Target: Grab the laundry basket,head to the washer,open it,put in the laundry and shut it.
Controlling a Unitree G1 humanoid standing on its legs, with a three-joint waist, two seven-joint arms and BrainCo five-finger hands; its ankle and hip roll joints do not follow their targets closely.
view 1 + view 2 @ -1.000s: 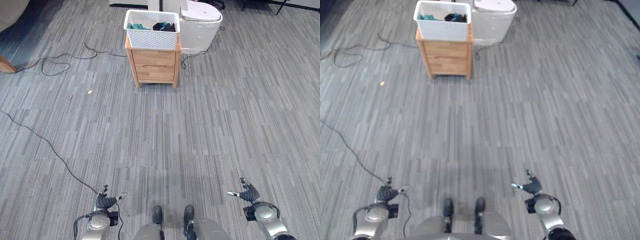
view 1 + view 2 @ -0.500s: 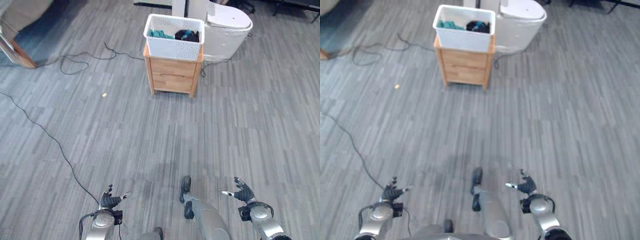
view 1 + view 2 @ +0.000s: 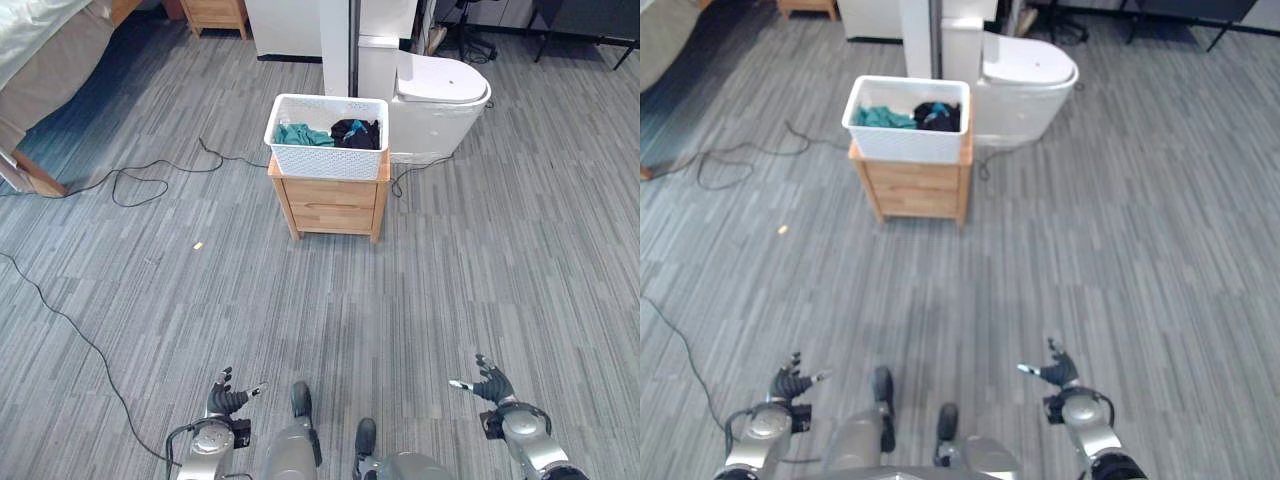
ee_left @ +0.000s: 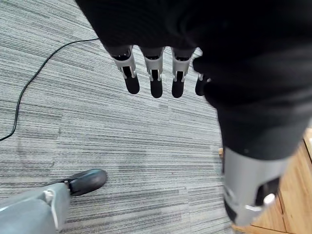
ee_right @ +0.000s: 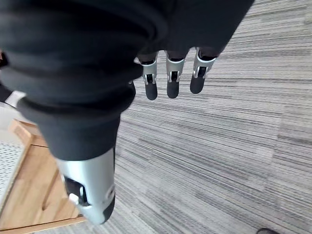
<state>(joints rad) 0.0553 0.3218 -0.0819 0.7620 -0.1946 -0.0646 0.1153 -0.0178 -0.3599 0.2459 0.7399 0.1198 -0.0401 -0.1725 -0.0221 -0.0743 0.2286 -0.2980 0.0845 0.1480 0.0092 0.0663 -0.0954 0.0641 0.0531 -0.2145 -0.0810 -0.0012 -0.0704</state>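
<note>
We face the basket [image 3: 327, 135] of laundry [image 3: 330, 133] at 12 o'clock, atop a cabinet [image 3: 331, 204] beside the toilet [image 3: 440, 103], well apart from us; left hand [image 3: 228, 401] and right hand [image 3: 492, 386] hang empty, fingers relaxed, ready to grab.

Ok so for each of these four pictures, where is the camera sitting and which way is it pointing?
Left eye view: head camera, looking down and ahead at the laundry basket on the wooden cabinet; left hand and right hand low.
Right eye view: same scene, with the white toilet beside the cabinet.
Left wrist view: along straight fingers at the carpet.
Right wrist view: likewise, fingers straight.
</note>
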